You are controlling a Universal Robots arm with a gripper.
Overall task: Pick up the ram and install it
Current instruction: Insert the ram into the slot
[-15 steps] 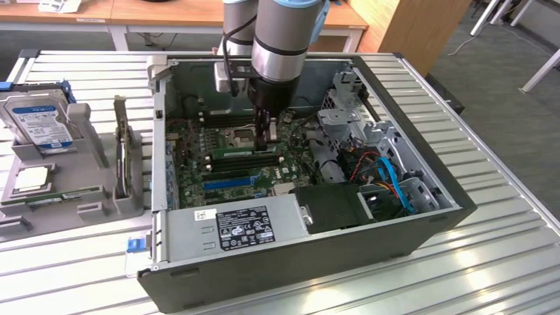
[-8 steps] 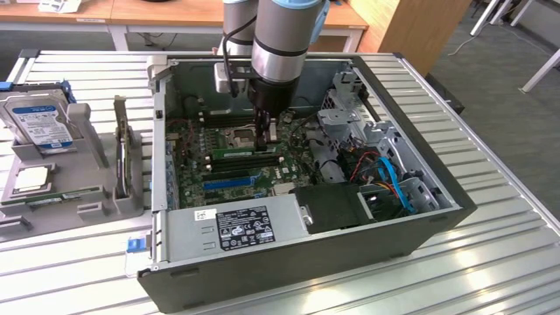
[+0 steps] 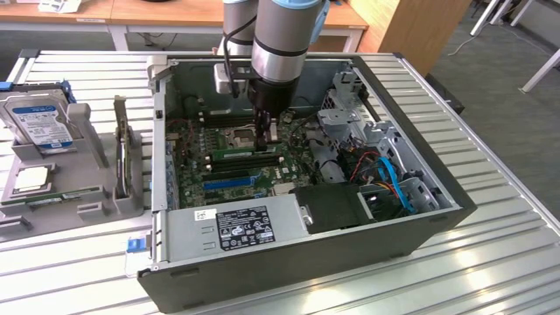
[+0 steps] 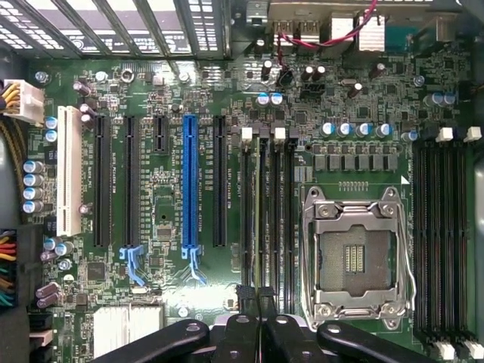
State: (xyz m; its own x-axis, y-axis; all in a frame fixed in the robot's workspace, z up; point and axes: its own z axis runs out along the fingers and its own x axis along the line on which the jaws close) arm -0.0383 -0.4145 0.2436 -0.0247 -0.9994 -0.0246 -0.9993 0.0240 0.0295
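gripper pressed shut over the ram in the open computer case

in the middle of the exterior view the arm reaches straight down into the computer case (image 3: 420,226), and the gripper (image 3: 269,136) hangs low over the motherboard (image 3: 197,154) with its fingers pressed together, nothing pinched between them. the ram (image 3: 248,155), a thin green stick, stands on edge among the long black slots (image 3: 236,165) just below the cpu socket (image 3: 240,136) in that frame, and the fingertips sit at the stick's end toward the exterior view's right; whether they touch it cannot be told. the wrist view has the gripper (image 4: 257,295) closed at the end of the ram (image 4: 264,212), between the blue slot (image 4: 189,181) and the cpu socket (image 4: 354,253). at the left edge of the exterior frame a hard drive (image 3: 39,125) stands in a grey tray (image 3: 96,203) on the slatted table (image 3: 490,262).
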